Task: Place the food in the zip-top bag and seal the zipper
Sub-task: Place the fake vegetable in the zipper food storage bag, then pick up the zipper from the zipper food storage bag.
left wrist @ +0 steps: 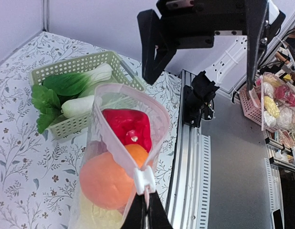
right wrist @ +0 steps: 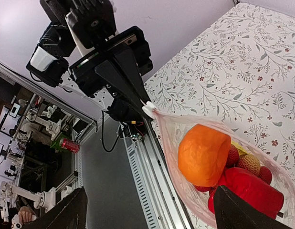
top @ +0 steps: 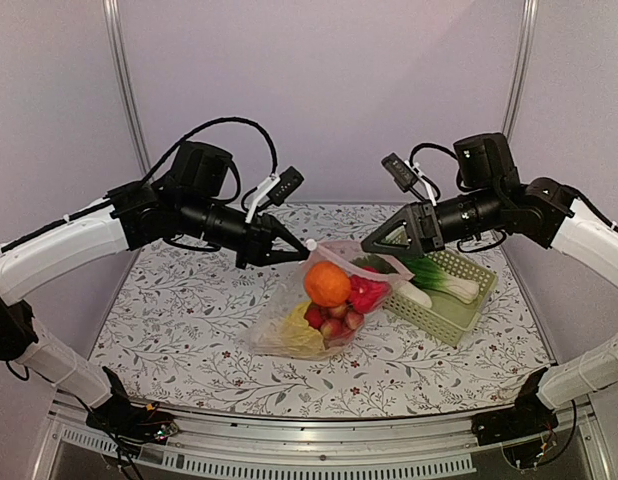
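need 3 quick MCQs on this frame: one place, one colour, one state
1. Colour of the topmost round fruit in the transparent plastic zip-top bag? A) blue B) orange C) black
2. Where is the green-and-white leafy toy vegetable? A) in the pale green slotted plastic basket B) in the bag C) on bare table
3. Left gripper is: A) open B) out of view C) shut on the bag's white zipper slider

B: its skin is plainly orange. A: the basket's walls surround it. C: it pinches the slider.

A robotics lab: aluminium frame rail (top: 289,440), plain booth walls (top: 319,90), equipment-cluttered benches (right wrist: 21,124) behind.
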{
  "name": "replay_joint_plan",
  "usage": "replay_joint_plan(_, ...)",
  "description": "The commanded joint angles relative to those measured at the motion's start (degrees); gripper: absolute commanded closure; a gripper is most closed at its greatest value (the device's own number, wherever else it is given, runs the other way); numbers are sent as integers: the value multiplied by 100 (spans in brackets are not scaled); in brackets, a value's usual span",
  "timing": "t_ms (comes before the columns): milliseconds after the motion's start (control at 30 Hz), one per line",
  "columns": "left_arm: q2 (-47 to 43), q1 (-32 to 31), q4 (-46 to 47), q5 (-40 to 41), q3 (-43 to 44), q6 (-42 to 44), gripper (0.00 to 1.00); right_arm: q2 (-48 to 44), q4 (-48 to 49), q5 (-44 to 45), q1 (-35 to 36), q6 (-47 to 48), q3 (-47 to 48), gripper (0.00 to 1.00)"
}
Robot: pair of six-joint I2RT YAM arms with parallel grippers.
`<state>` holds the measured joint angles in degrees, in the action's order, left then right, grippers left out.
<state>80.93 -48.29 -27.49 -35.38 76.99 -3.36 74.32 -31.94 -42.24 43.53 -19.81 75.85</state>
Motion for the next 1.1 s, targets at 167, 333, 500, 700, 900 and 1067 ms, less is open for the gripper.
replay_joint_plan(167, -88, -57, 15, -337, 225, 83, 100, -65, -1177, 1156, 434, 1535, 740, 5)
replay_joint_plan(333, 58, -103, -198, -597, 388, 85, 100, 433, -1482, 1182, 709, 2197, 1302, 6)
replay_joint_plan(500, 184, -210, -446, -594, 554, 157, 100, 829, -1536, 990, 778, 2642, 1593, 14)
replay_joint_plan(700, 296, -268, -548, -783, 668, 177, 100, 1042, -1238, 724, 888, 2788, 1563, 30)
replay_joint_plan(900, 459, -314, -704, -907, 829, 239, 100, 1012, -526, 537, 898, 2681, 1209, 38)
replay_joint_plan(1067, 529, -329, -678, -1074, 909, 213, 100, 884, 101, 466, 895, 2506, 803, 42)
